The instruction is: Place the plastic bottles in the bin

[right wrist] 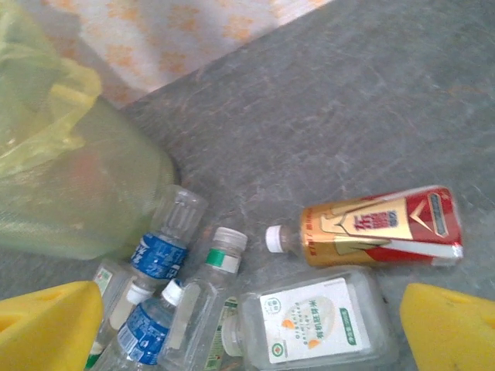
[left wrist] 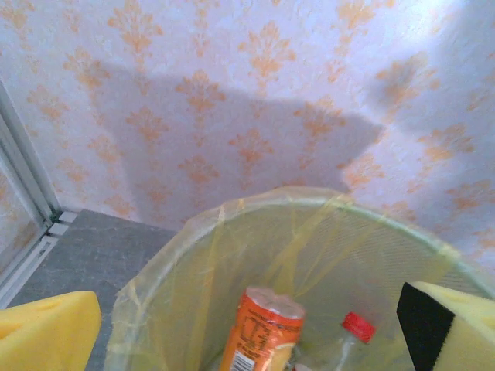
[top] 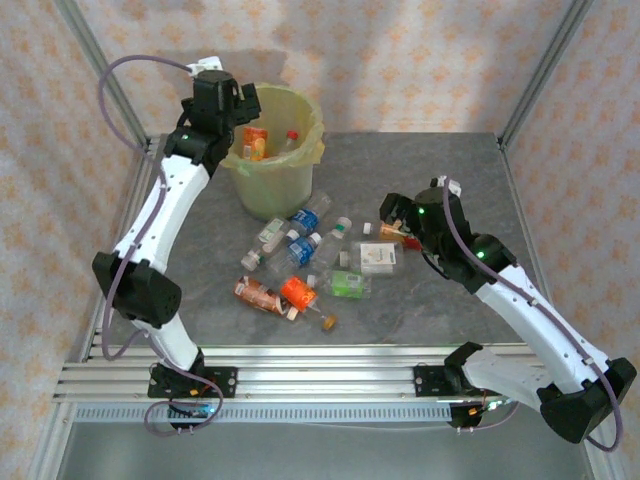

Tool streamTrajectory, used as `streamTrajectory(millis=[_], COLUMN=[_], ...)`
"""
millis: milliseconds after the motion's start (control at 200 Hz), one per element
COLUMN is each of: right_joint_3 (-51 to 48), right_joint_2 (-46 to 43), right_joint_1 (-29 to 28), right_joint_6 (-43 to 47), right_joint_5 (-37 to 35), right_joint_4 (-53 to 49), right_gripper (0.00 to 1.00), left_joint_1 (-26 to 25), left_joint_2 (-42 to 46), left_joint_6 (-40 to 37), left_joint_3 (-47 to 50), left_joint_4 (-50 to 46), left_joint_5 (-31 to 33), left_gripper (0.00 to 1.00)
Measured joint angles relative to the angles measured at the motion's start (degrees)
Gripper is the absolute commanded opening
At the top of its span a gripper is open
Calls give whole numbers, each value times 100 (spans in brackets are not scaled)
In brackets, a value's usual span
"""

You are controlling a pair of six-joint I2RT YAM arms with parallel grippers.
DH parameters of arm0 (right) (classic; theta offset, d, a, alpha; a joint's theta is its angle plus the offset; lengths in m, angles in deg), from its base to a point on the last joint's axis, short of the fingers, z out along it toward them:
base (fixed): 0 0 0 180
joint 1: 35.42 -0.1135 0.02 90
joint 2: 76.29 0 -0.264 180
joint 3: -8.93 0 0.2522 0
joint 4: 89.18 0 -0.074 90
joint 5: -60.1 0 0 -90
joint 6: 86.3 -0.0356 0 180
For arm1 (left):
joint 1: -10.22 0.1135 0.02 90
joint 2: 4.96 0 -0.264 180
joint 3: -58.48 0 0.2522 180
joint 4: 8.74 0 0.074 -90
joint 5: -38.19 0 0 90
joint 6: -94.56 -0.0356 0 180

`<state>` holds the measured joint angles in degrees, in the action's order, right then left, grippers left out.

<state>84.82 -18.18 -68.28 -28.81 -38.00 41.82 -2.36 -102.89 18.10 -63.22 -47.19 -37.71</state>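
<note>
The bin (top: 262,188), a pale bucket lined with a yellow-green bag, stands at the back left of the grey table. My left gripper (top: 226,96) hangs open over its left rim, holding nothing. Down inside the bin (left wrist: 309,202) an orange-labelled bottle (left wrist: 261,331) and a red-capped clear bottle (left wrist: 356,328) lie between the yellow pads (left wrist: 46,332). Several plastic bottles lie in front of the bin, among them blue-labelled ones (top: 308,217) and orange ones (top: 298,292). My right gripper (top: 397,220) is open above a red-and-gold bottle (right wrist: 379,226) and a white-labelled bottle (right wrist: 313,321).
Patterned walls and slanted aluminium frame posts (top: 538,62) close the table at the back and sides. A ribbed aluminium rail (top: 330,378) runs along the near edge between the arm bases. In the right wrist view the bin's wall (right wrist: 77,201) stands close beside the blue-labelled bottles (right wrist: 162,251).
</note>
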Motion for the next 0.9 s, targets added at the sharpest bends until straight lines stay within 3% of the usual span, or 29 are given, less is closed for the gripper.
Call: streamTrajectory(millis=[280,540,651,901], right_joint_3=[-350,-601,-592,-269], right_joint_2=[0,387,616,1648], right_joint_1=[0,-87,-525,-2124], right_joint_6=[-1025,-861,-605,103], right_joint_5=[-68,824,997,1117], right_joint_4=[-422,-439,-463,-815], right_gripper=[99,100,96,88], left_joint_1=[0,0,0,0], left_joint_2=[1082,2599,3202,4153], left_joint_6=[363,1097,1523,2107], left_joint_3=[566,2306,3047,4024], left_joint_4=[-212,-216,-319,-855], left_joint_5=[-358,-463,-334,162], left_gripper=[100,100,100,100])
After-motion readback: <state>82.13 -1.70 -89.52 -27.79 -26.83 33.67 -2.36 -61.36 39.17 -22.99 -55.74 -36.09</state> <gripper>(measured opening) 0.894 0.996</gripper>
